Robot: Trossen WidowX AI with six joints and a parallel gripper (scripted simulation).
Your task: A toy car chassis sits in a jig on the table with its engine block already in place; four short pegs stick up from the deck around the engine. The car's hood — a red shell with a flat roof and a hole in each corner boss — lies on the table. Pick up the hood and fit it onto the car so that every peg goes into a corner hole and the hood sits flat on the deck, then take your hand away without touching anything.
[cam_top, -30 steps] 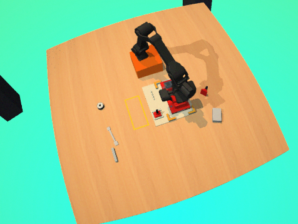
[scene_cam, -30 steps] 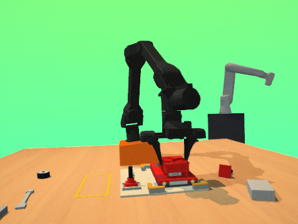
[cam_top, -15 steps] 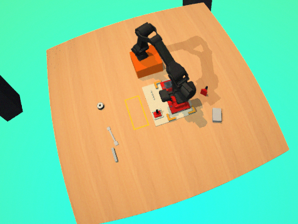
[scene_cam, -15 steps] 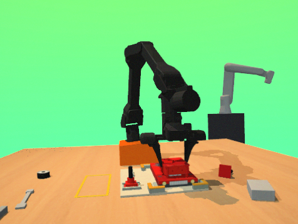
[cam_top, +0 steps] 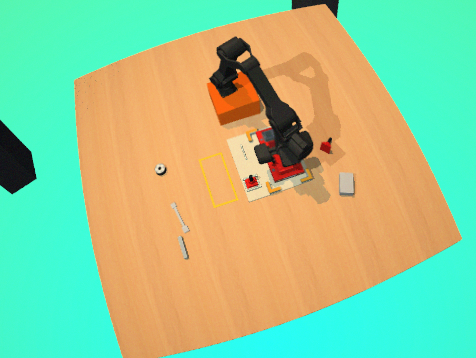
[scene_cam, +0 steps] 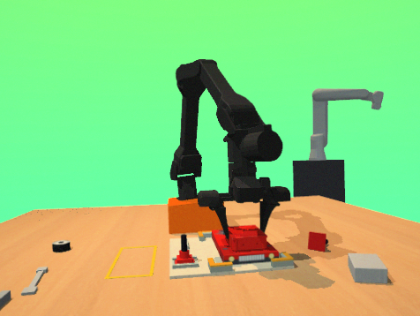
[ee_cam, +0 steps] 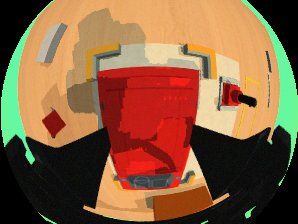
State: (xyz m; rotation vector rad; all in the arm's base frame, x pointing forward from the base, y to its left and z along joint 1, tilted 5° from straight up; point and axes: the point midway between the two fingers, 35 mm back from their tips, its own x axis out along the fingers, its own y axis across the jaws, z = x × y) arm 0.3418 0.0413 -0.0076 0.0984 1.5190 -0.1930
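The red chassis (scene_cam: 221, 250) (ee_cam: 140, 78) sits in the cream jig (scene_cam: 200, 267) (ee_cam: 215, 117), between its orange corner brackets. My gripper (scene_cam: 247, 234) (ee_cam: 150, 129) points down over the chassis and is shut on the red hood (scene_cam: 248, 242) (ee_cam: 150, 142), with one finger at each side. The hood is on or just above the middle of the deck, roof up and roughly in line with the chassis. No engine shows. The pegs and corner holes are hidden or too small to tell, so I cannot tell whether the hood sits flat.
A red block with a black peg (cam_top: 251, 182) (scene_cam: 183, 257) stands on the jig plate. Another red block (cam_top: 326, 146) (scene_cam: 317, 242) and a grey block (cam_top: 346, 183) (scene_cam: 367, 268) lie beyond the opposite side. A wheel (cam_top: 160, 169) and grey bars lie farther off. The orange base (cam_top: 235, 102) is behind.
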